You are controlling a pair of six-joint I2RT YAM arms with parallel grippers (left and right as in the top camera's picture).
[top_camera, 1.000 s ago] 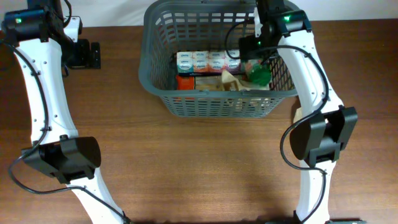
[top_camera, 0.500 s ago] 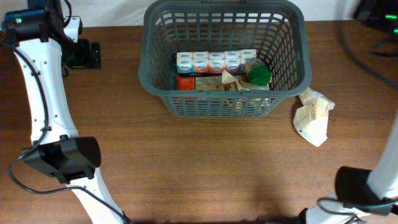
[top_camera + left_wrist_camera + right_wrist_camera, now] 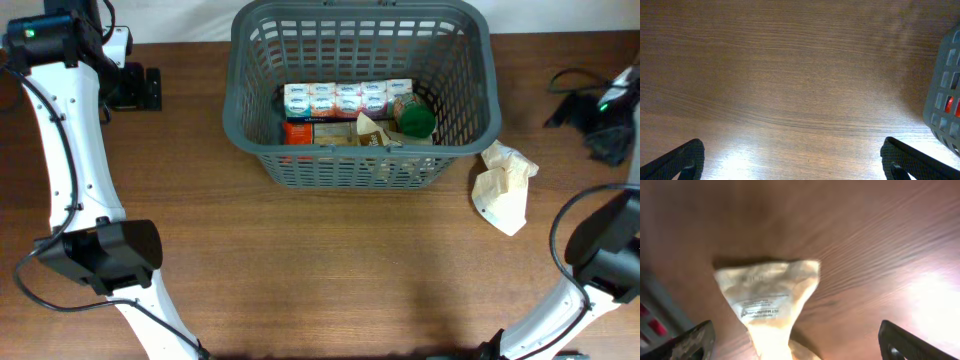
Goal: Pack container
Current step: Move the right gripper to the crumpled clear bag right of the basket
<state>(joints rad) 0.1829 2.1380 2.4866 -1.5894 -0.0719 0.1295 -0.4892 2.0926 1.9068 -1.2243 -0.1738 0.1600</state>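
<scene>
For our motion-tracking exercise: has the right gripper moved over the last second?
Yes. The right gripper left the basket's right side and now hovers to the right of it, beyond the crumpled bag.

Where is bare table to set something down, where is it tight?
Free: the table in front of the basket, and the strip left of it. Crowded: basket floor, taken by groceries; a crumpled pouch lies right of it.

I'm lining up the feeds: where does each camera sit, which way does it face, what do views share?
Overhead: above the table, looking down on the basket; left arm and right arm show.
Left wrist: down at table, basket corner; left gripper open.
Right wrist: down at cream bag; right gripper open.
Shared: cream bag, overhead and right wrist.
</scene>
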